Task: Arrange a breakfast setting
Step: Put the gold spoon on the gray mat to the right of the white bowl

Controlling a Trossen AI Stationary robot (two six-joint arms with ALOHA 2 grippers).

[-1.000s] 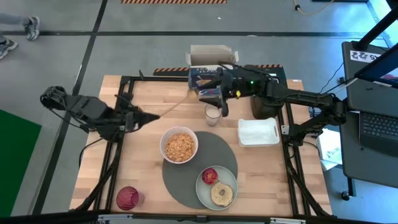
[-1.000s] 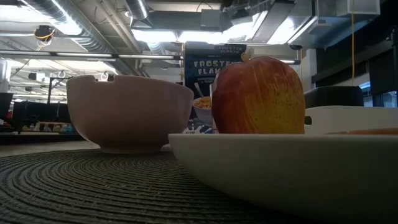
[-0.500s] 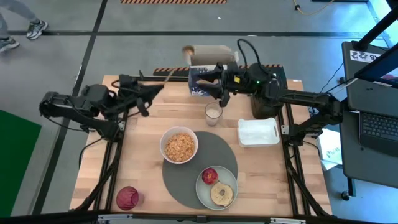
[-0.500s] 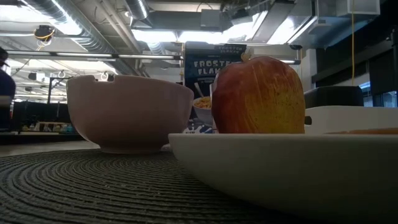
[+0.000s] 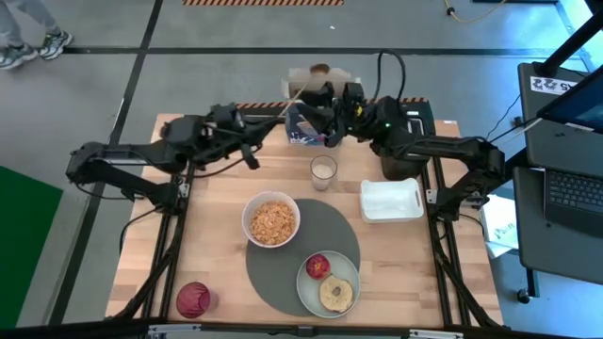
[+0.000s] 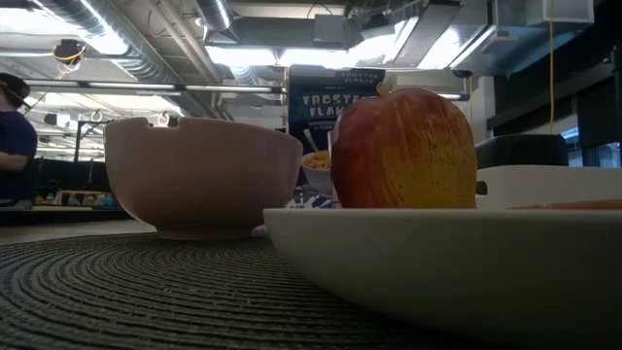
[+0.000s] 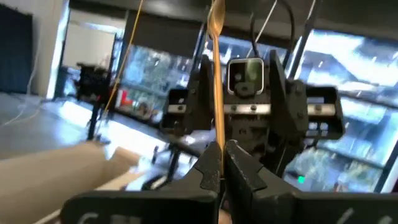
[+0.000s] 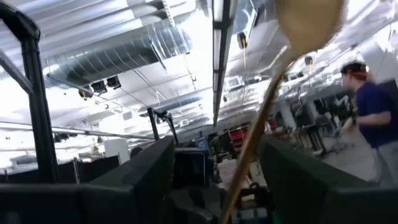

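Two grippers meet at the far edge of the table, above the blue cereal box (image 5: pixel 303 127). The left gripper (image 7: pixel 221 163) comes from the left side; its jaws are closed on the handle of the gold spoon (image 7: pixel 216 74), which stands up between its fingers. In the high view this spoon reaches from the left gripper (image 5: pixel 252 149) toward the box, with its round end over the box top. The right gripper (image 5: pixel 329 111) comes from the right side and faces the left one. In the right wrist view the spoon (image 8: pixel 280 93) passes between the right gripper's two dark fingers (image 8: pixel 140 180), which stand wide apart and do not touch it.

On the table, the small glass of milk (image 5: pixel 323 172) stands near the box, just beyond the round dark-grey mat (image 5: pixel 300 252). The white bowl (image 5: pixel 271 219), full of cereal, sits on the far left part of the mat. The pale-green plate (image 5: pixel 328 282) lies on its near right edge and carries the red apple (image 5: pixel 317 266) and the bagel half (image 5: pixel 337 294).
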